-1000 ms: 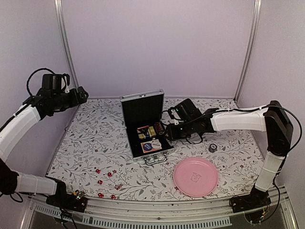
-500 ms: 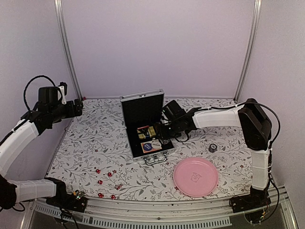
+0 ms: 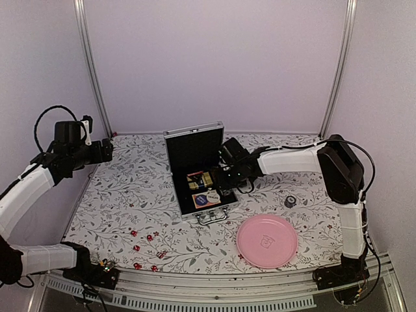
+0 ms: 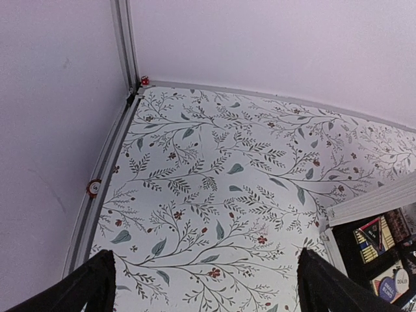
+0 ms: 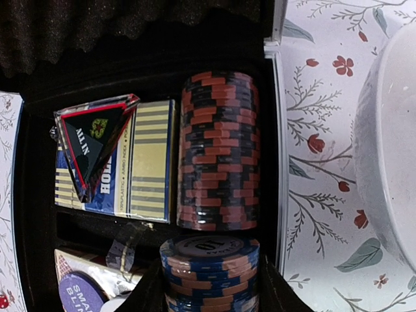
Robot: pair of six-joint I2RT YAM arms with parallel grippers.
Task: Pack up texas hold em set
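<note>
Open case [image 3: 209, 210] at mid-desk [image 3: 123, 188], lid [image 3: 195, 151] upright. Its black compartments hold a row of red-and-black chips [image 5: 218, 149], a deck [image 5: 146, 162] with a triangular "ALL IN" marker [image 5: 90, 140] on it, and a blue stack [image 5: 209, 250] of chips. Right hand [image 5: 209, 283] is inside the case, fingers clamped on the blue stack. Left hand [image 4: 208, 292] is raised over the desk's far left, fingers wide apart, holding nothing. Red dice [image 3: 149, 238] lie loose at front left; plate [image 3: 266, 240] at front right.

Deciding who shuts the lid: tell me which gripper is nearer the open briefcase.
Right. The right gripper is over the open tray of the briefcase, fingers holding a blue chip stack; the left gripper hangs open far off, above the left edge of the table.
</note>
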